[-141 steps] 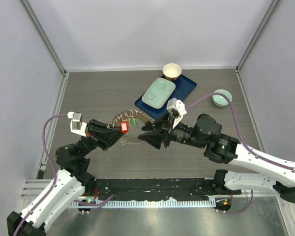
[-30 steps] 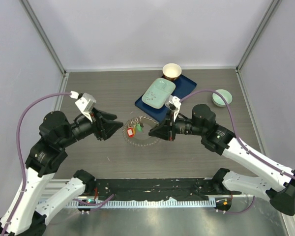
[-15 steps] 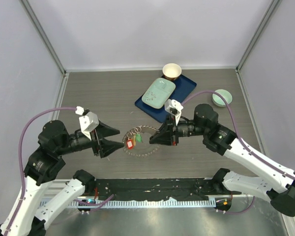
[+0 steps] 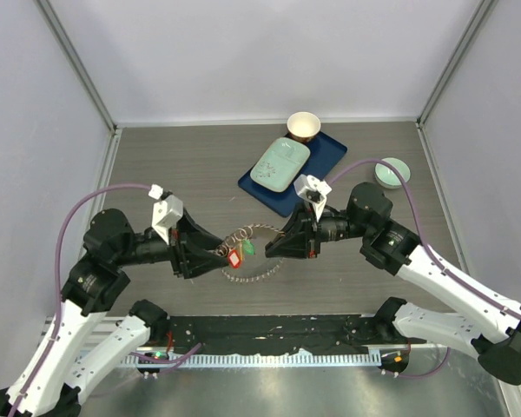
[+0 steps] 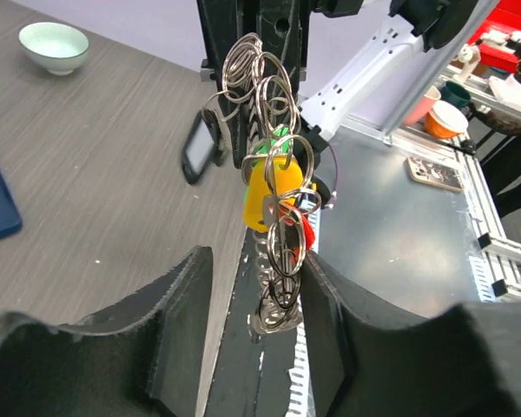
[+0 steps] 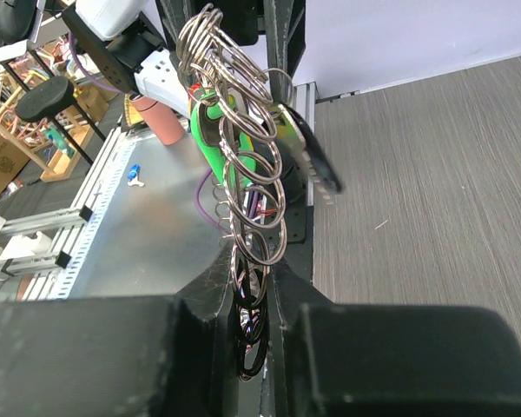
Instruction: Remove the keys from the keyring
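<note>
Grey wood-grain tabletop (image 4: 156, 165) below: right gripper (image 6: 247, 282) pinches the large fringed metal keyring (image 6: 247, 228); left gripper (image 5: 259, 265), half-spread around it, may snag loops, missing the orange-headed key (image 5: 262, 187).

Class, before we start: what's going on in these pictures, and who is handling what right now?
Two robot arms are working on a keyring held up between them. The right gripper is clamped on its chain of silvery rings. The left gripper is open, its jaws straddling the rings from the opposite side without gripping. The keys, green, orange and red, all hang on the ring; none has been removed yet.
</note>
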